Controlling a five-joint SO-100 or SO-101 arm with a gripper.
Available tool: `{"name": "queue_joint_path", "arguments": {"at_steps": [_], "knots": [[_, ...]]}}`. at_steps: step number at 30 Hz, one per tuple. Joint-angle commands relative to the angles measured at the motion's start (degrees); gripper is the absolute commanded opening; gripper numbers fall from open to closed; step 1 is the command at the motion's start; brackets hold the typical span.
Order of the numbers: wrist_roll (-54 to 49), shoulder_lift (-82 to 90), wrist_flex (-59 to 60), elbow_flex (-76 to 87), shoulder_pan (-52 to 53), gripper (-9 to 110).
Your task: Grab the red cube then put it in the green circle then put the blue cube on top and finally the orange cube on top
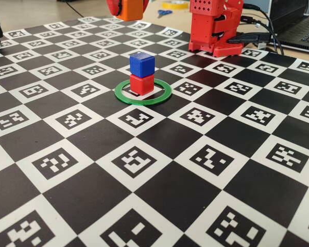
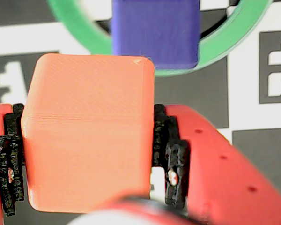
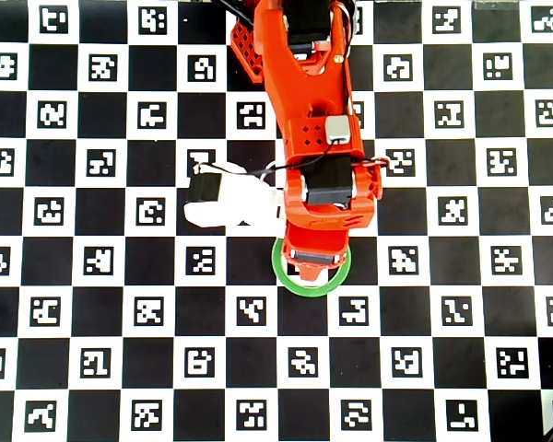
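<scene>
Clamped in my red two-finger gripper [image 2: 89,154], the matte orange plastic cube [image 2: 89,136] hung just below the matte blue plastic cube [image 2: 154,30] at the wrist view's top.

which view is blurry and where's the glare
Wrist view: the orange cube in the pincer is sharp, the blue cube and green circle behind are soft. Overhead view: white squares look overexposed. Fixed view: sharp around the stack, softer at the far edge.
</scene>
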Motion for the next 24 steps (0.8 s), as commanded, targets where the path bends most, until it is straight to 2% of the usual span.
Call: {"name": "queue_joint_path", "arguments": {"at_steps": [1,24], "knots": [[-0.79,6.06,-1.41,0.62,-0.62,10],[-1.58,7.29,-9.76,11.95,-2.29,10]]}}
